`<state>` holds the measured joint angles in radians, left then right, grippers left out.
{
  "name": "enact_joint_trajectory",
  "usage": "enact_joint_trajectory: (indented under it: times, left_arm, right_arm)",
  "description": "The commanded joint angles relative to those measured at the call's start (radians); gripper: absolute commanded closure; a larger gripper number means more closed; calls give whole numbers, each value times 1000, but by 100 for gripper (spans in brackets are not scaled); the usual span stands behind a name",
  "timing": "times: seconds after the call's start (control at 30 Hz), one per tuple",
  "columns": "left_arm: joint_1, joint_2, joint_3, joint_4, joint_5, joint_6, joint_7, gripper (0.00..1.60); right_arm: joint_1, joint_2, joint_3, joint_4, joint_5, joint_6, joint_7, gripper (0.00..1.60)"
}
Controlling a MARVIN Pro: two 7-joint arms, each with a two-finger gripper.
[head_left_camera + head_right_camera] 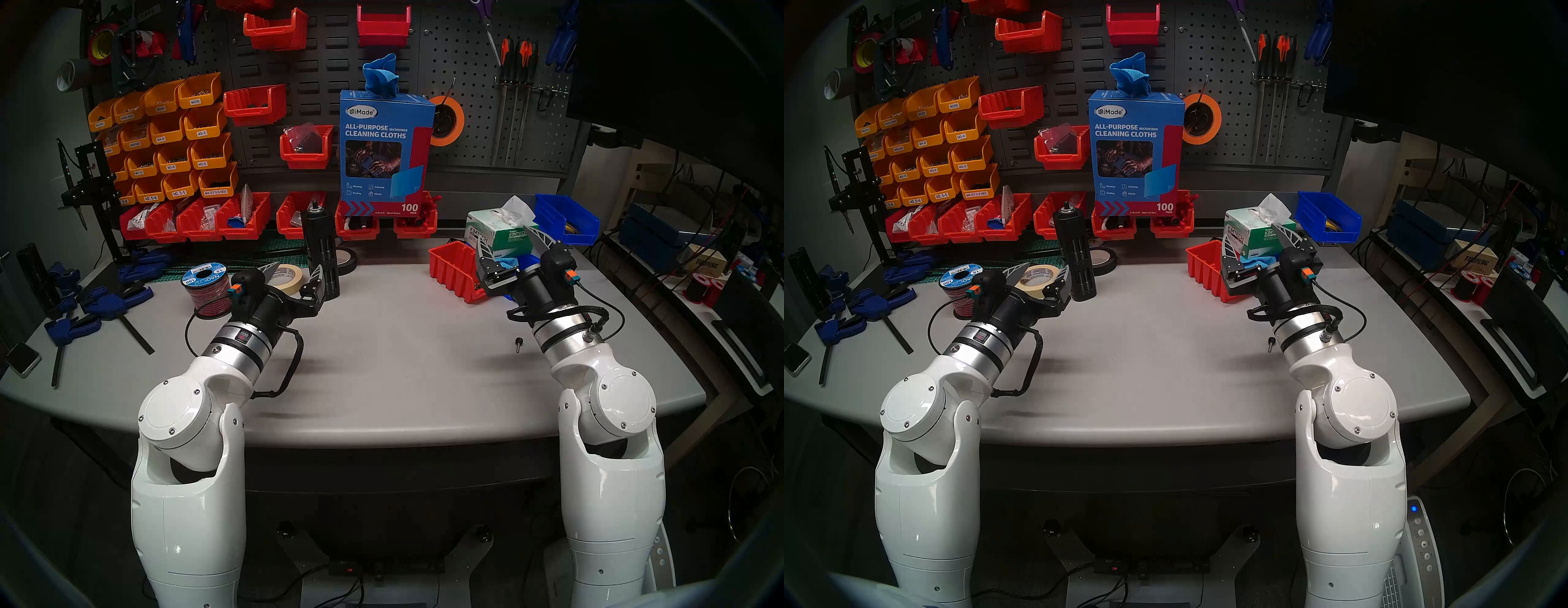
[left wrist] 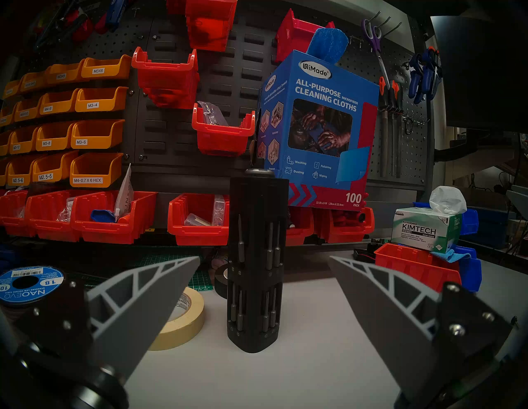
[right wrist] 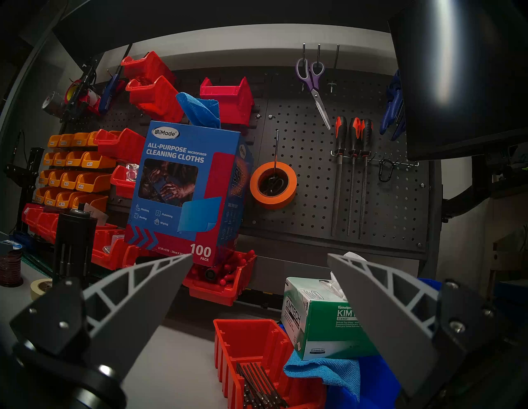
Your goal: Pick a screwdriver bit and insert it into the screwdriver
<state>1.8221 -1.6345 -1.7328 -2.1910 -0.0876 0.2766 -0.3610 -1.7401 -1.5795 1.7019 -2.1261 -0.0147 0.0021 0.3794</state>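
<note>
1. Left gripper: seen left of centre in the head view, held above the grey table, fingers spread wide, nothing between them. Confirmed in the left wrist view, where both grey fingers stand far apart at the lower corners.
2. Right gripper: seen right of centre in the head view, raised above the table, fingers likewise spread wide and empty. Same reading in the right wrist view, fingers at the lower corners with clear space between.
3. Screwdriver: black slotted cylinder, upright on the table, centre-left of the head view, just beyond the left gripper's inner finger; contact not determinable from that view. In the left wrist view, dead centre of the frame, framed between the 2 fingertips but farther back, silver ring visible at the top. Thin metal rods seen standing in its vertical slots.
4. Screwdriver bit: several thin dark rods lying together in the red bin, bottom centre of the right wrist view, below and between the right gripper's fingers, not touched. Exact count not determinable.
5. Red bin in the head view: on the table at centre-right, directly beside the right gripper, next to the green-and-white tissue box.
6. Other items noted: cream masking tape roll lower left of the screwdriver in the left wrist view; small black round-headed pin lying on the table beside the right wrist.
</note>
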Motion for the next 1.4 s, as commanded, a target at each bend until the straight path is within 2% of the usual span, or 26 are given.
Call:
enact_joint_trajectory:
  times: [0.0, 0.2, 0.53, 0.87, 1.0, 1.37]
  left_arm:
    - [-46, 10, -13, -28, -30, 25, -20, 0]
    - [-125, 41, -23, 4, -27, 50, -35, 0]
    - [-198, 70, -36, 41, -42, 73, -63, 0]
    - [-269, 99, -83, 101, -132, 112, -139, 0]
    - [-302, 135, -98, 143, -160, 113, -195, 0]
    - [-384, 172, -113, 220, -159, 89, -222, 0]
  right_arm:
    - [13, 3, 2, -30, -1, -5, -1, 0]
    - [13, 5, 2, -29, 1, -6, -2, 0]
    - [13, 8, 0, -28, 3, -6, -4, 0]
    - [12, 10, -1, -28, 4, -6, -7, 0]
    - [12, 12, -1, -28, 5, -6, -8, 0]
    - [12, 15, -3, -27, 7, -6, -11, 0]
